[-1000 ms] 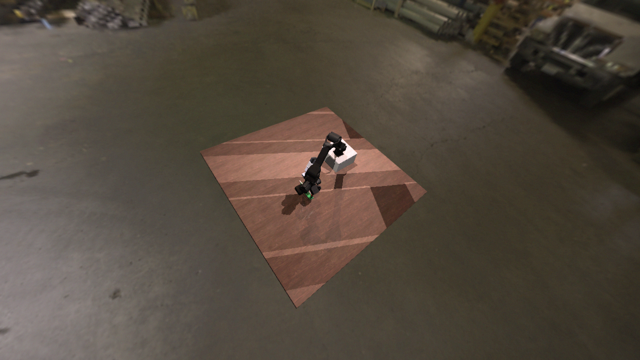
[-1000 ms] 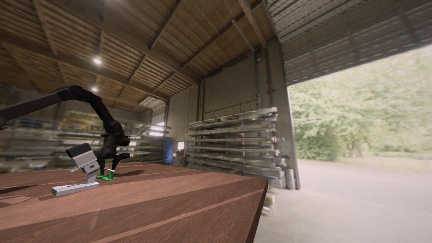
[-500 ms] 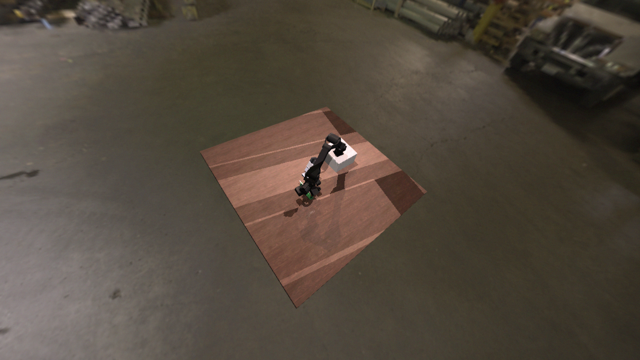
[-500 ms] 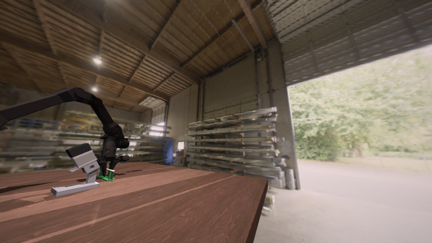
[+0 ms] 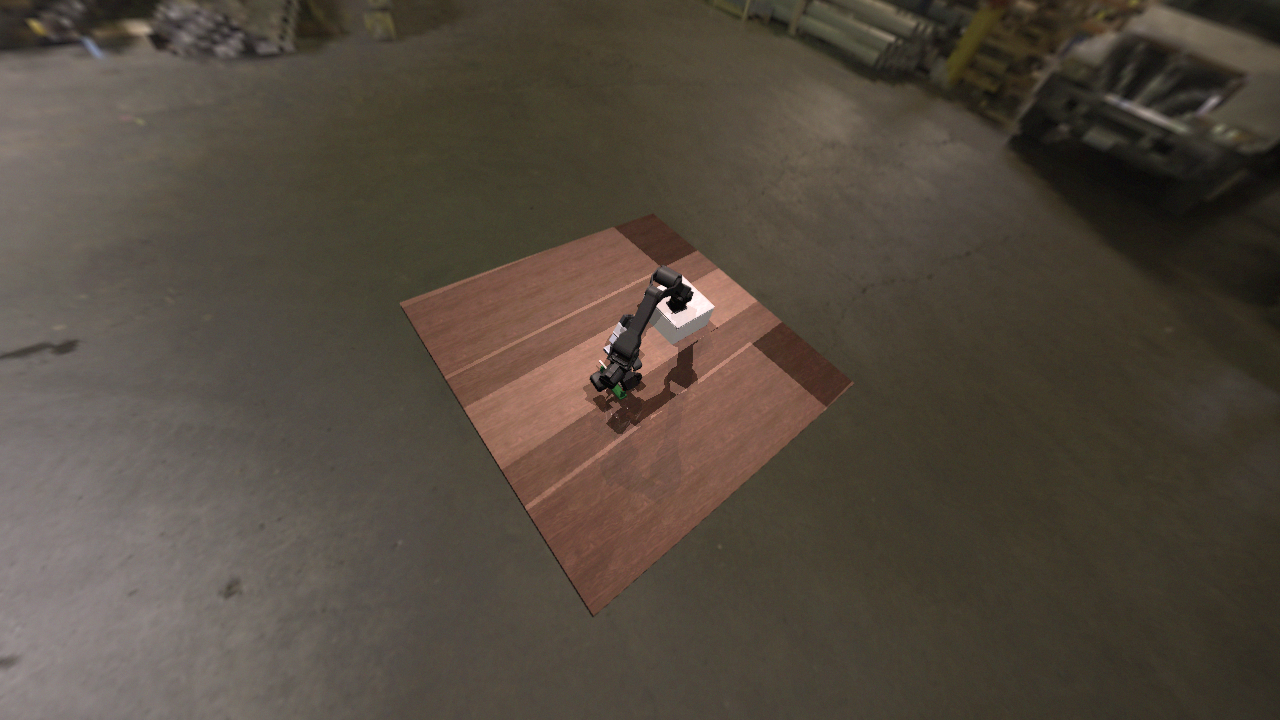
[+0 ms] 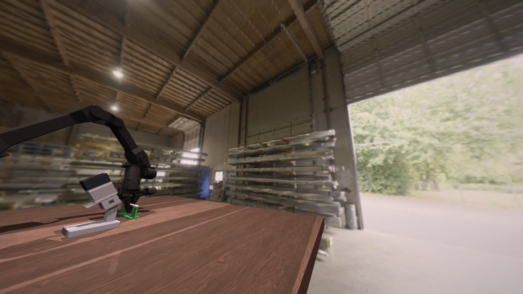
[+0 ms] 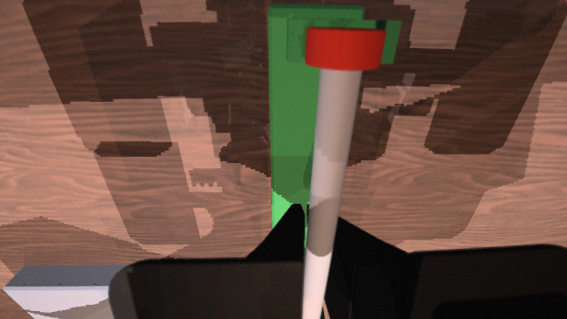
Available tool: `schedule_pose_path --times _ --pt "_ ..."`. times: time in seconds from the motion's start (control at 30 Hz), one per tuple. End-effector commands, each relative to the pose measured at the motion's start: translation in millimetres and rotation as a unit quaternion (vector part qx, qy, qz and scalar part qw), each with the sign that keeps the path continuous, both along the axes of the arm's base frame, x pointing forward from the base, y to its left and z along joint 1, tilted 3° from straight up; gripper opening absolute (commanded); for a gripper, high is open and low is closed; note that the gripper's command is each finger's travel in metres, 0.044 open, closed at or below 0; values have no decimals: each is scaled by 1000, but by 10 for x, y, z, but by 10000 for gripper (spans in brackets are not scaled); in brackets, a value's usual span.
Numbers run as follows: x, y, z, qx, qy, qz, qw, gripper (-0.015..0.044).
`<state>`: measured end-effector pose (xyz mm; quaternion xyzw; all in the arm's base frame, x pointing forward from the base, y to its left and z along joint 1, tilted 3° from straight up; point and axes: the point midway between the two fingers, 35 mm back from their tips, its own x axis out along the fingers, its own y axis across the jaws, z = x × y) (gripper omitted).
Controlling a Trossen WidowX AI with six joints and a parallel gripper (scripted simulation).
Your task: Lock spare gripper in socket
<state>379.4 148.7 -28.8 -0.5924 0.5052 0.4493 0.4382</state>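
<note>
My gripper points down and is shut on the lock pin's shaft. The lock pin is white with a red head. It lies along the green cradle, with its head at the cradle's far upright in the wrist view; whether it is lifted off the rests I cannot tell. The grey mount stands beside the cradle. A tilted grey block with a black top, apparently the spare gripper, sits at the mount's socket. The socket's side hole shows no pin.
A white box stands under the arm's base. The wooden table top has a free edge at the right in the exterior view. The mount stands close beside the lowered gripper.
</note>
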Motion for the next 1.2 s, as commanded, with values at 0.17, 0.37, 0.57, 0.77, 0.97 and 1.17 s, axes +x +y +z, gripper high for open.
schedule_pose_path --times 0.17,0.37,0.57,0.77,0.97,1.17 --pt "8 -13 321 -1 -5 -2 1000 0" --pt "-15 -28 558 -1 -5 -2 1000 0" --pt "-28 -24 600 2 -3 -1 1000 0" --pt "-29 -24 600 2 -4 4 1000 0" --pt "-73 -15 609 2 -3 10 1000 0" --pt "-258 13 651 2 -3 12 1000 0"
